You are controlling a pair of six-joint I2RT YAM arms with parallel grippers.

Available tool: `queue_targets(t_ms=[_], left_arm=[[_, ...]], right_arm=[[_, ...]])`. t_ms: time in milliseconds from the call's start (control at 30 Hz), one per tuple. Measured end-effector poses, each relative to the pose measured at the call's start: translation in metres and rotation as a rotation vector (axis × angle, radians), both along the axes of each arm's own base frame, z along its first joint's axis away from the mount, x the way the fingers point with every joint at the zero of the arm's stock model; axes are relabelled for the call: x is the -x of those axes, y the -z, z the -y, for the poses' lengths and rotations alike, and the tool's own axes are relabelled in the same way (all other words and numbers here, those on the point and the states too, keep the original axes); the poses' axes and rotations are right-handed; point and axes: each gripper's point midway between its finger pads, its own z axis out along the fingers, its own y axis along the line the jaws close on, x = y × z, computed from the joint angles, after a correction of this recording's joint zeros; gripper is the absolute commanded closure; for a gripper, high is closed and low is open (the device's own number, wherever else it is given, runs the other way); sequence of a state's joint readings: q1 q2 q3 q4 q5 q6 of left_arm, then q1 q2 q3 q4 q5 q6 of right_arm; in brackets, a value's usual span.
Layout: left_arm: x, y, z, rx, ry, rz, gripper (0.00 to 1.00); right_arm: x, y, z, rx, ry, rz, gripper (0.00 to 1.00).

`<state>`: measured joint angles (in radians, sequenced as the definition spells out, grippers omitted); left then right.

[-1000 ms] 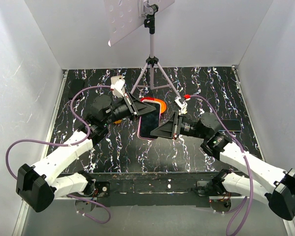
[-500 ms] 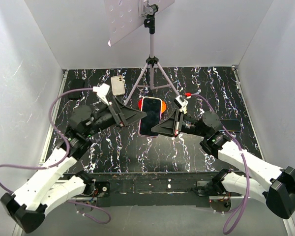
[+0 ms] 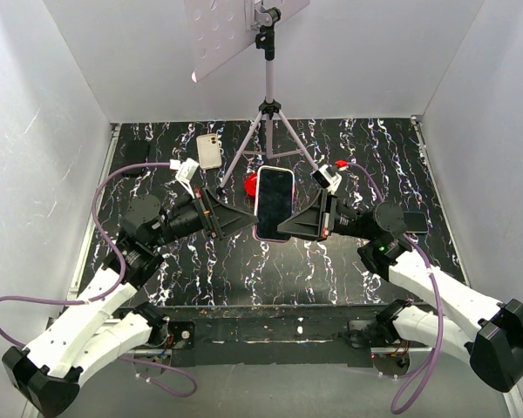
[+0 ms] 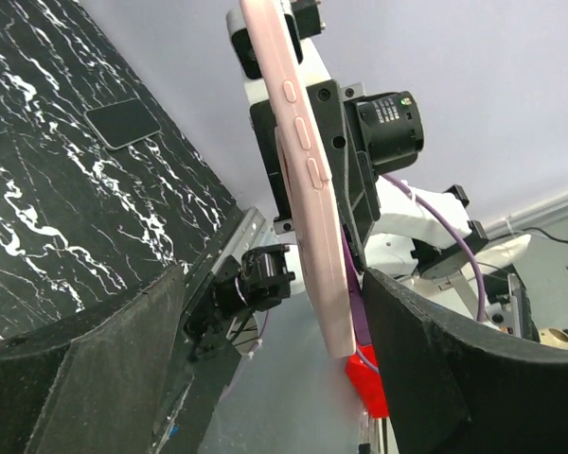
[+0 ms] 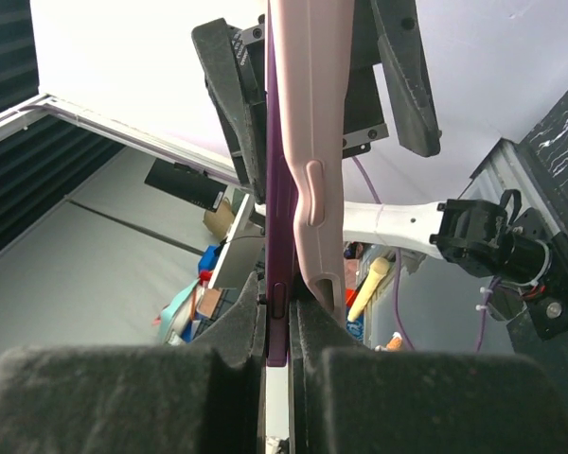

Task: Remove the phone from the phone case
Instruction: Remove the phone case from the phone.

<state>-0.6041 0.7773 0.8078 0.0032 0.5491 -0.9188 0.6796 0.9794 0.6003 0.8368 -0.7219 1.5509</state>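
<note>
The right gripper holds the phone off the table, screen up to the overhead camera, with the jaws clamped on its near right edge. In the right wrist view the pads are pressed almost together on a thin purple edge, apparently the phone's own side. The pink phone case runs up just beside it, and its lower end curls outward against the right-hand pad rather than sitting between the two. Whether the case has come free elsewhere along the phone cannot be told. The left gripper faces the right one from the phone's other side with its jaws spread wide. In the left wrist view its two fingers stand either side of the case's button edge, with a gap on both sides and no contact. Below the jaws, a small red object lies on the table just beyond the left gripper's tips.
</note>
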Motion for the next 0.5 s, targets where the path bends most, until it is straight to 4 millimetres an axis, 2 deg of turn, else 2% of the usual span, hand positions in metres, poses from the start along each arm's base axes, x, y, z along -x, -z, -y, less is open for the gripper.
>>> queue_targets(t_ms=[133,367,500], left_arm=[[0.007,0.003,0.002,0.016,0.042,0.01,0.29],[0.016,0.001,0.0,0.043,0.066,0.029,0.19],[0.016,0.001,-0.001,0.045,0.066,0.027,0.24]], right_arm=[[0.002,0.002,0.002,0.0,-0.013,-0.015,0.99],[0.005,-0.005,0.004,-0.023,-0.024,-0.008,0.99],[0.006,-0.007,0.005,-0.032,-0.026,0.0,0.99]])
